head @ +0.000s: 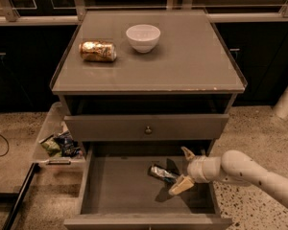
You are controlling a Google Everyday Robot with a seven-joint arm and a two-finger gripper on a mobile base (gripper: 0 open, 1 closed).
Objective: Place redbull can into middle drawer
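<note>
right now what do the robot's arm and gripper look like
The arm is a smooth, rounded off-white tube dotted with small dark speckles, ending in a pale cylindrical wrist. The gripper, over the right side of the middle drawer, has two tan, wedge-shaped fingers. No cables or lettering show.
</note>
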